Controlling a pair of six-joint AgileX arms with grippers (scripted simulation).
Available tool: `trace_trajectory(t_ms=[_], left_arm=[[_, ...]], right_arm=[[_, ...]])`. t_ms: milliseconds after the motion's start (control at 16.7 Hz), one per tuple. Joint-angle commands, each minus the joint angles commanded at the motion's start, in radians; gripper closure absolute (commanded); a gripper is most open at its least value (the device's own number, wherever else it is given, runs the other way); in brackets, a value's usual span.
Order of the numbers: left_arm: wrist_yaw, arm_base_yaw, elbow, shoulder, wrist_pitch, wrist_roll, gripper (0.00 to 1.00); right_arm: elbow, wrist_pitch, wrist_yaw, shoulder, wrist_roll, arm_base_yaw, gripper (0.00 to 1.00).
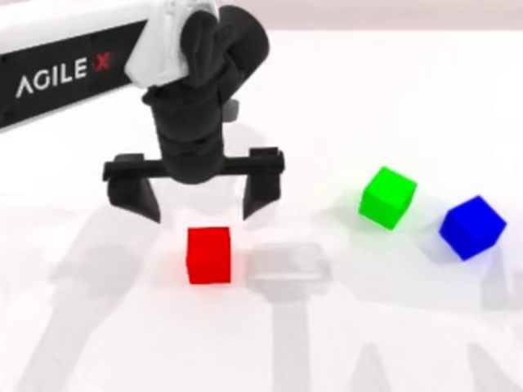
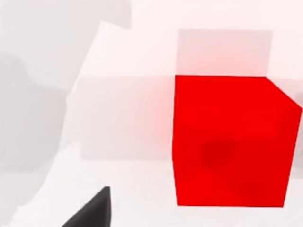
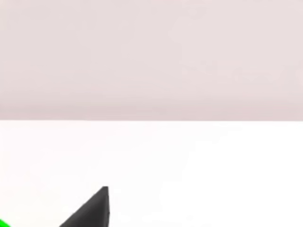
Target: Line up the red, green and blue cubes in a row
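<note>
The red cube point(image 1: 208, 255) rests on the white table, left of centre. My left gripper point(image 1: 200, 212) hangs open just behind and above it, one black fingertip on either side and neither touching the cube. In the left wrist view the red cube point(image 2: 232, 142) fills the frame beside one fingertip point(image 2: 92, 213). The green cube point(image 1: 387, 197) sits to the right, turned at an angle. The blue cube point(image 1: 472, 227) lies further right, close to the green one. Of my right gripper only one black fingertip point(image 3: 97, 208) shows, set wide, with a sliver of the green cube point(image 3: 4, 223) near it.
A faint pale grey square patch point(image 1: 288, 265) lies on the table just right of the red cube. The mostly black left arm point(image 1: 73, 69) reaches in from the upper left. Soft grey arm shadows cross the table's front.
</note>
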Motion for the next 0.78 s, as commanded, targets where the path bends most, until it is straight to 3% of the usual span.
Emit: trace_trajectory(t_ms=[360, 780], left_arm=[[-0.002, 0.008, -0.029, -0.024, 0.02, 0.001, 0.0], [-0.014, 0.175, -0.364, -0.426, 0.245, 0.034, 0.0]], right_arm=[[0.03, -0.021, -0.002, 0.03, -0.009, 0.009, 0.0], [0.449, -0.293, -0.004, 0.464, -0.123, 0.102, 0.0]])
